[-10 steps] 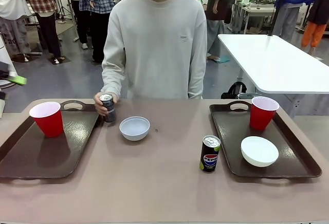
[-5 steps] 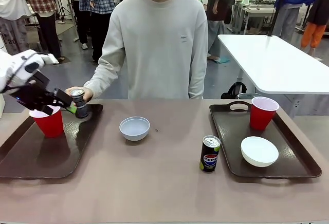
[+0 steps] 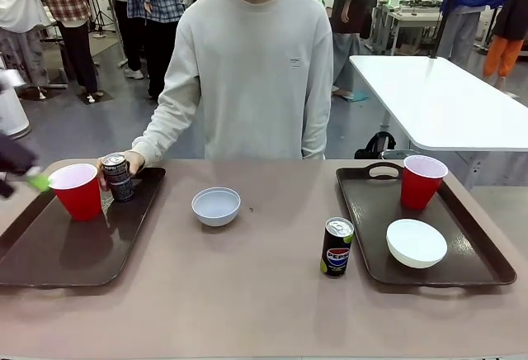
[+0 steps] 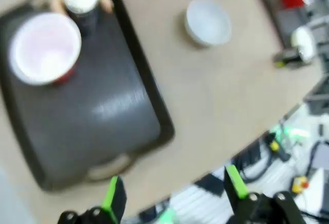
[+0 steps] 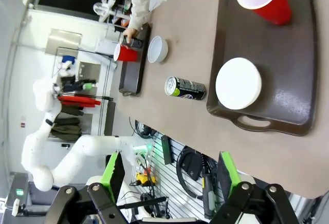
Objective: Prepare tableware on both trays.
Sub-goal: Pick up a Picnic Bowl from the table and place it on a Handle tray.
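Observation:
On the left tray (image 3: 49, 253) stands a red cup (image 3: 76, 191). Right beside it, a person's hand (image 3: 132, 162) holds a dark can (image 3: 117, 177) upright on the tray. A white bowl (image 3: 216, 206) and the Pepsi can (image 3: 337, 247) stand on the tabletop between the trays. The right tray (image 3: 487, 265) carries a red cup (image 3: 423, 181) and a white bowl (image 3: 417, 242). My left gripper (image 4: 175, 190) hangs open and empty high over the left tray's near end, and it shows blurred at the front view's left edge (image 3: 25, 174). My right gripper (image 5: 170, 172) is open and empty, off the table's near right side.
The table's far edge has the person standing behind it. A white table (image 3: 445, 96) stands at the back right, and other people are farther off. My left arm (image 5: 67, 154) shows white in the right wrist view, beyond the table's left end.
The person has carried the dark can from the tabletop onto the left tray, beside the red cup. My left gripper swung in near the can and has now drawn back to the left edge.

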### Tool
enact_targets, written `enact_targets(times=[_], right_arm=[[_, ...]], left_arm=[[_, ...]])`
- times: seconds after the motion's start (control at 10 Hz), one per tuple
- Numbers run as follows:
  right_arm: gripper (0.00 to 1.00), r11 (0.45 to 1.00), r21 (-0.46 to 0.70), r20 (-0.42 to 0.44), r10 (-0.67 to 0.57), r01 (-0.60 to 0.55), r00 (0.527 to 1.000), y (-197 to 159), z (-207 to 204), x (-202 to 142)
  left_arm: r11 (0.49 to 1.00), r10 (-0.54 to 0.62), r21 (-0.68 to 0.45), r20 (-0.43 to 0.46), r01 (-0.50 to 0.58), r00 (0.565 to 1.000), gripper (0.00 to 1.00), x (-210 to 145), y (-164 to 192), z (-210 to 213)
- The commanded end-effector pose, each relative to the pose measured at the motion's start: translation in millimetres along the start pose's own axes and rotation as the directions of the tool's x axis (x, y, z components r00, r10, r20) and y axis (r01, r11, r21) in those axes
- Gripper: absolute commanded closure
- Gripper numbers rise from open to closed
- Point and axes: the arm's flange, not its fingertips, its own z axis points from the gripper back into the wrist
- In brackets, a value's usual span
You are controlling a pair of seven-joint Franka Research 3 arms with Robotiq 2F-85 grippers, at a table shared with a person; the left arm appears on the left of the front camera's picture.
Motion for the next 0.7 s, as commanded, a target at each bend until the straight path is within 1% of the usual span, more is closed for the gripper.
enact_targets(times=[0.0,0.1,0.2,0.3,0.4,0.6], right_arm=[[0.06,1.0,0.021,0.008,0.018,-0.018,1.0,0.7,0.6,0.6],[0.06,1.0,0.021,0.008,0.018,-0.018,1.0,0.7,0.6,0.6],[0.06,1.0,0.021,0.008,0.018,-0.018,1.0,0.7,0.6,0.6],[0.06,1.0,0.021,0.008,0.018,-0.018,1.0,0.7,0.6,0.6],[0.06,1.0,0.021,0.008,0.018,-0.018,1.0,0.7,0.6,0.6],[0.06,1.0,0.021,0.008,0.018,-0.018,1.0,0.7,0.6,0.6]], left_arm=[[0.999,0.038,0.012,-0.072,-0.037,0.997,0.0,-66.7,4.8,-21.3],[0.999,0.041,0.016,-0.086,-0.039,0.995,0.0,-57.6,2.0,-33.6],[1.0,0.013,0.019,-0.087,-0.012,0.996,0.0,-50.4,-7.5,-49.3],[0.999,-0.037,0.03,-0.037,0.038,0.999,0.0,-40.0,-19.5,-73.8],[0.996,-0.063,0.058,-0.008,0.064,0.998,0.0,-26.6,-31.2,-105.4],[0.976,-0.139,0.18,0.072,0.124,0.988,0.0,-1.9,-46.5,-164.9]])
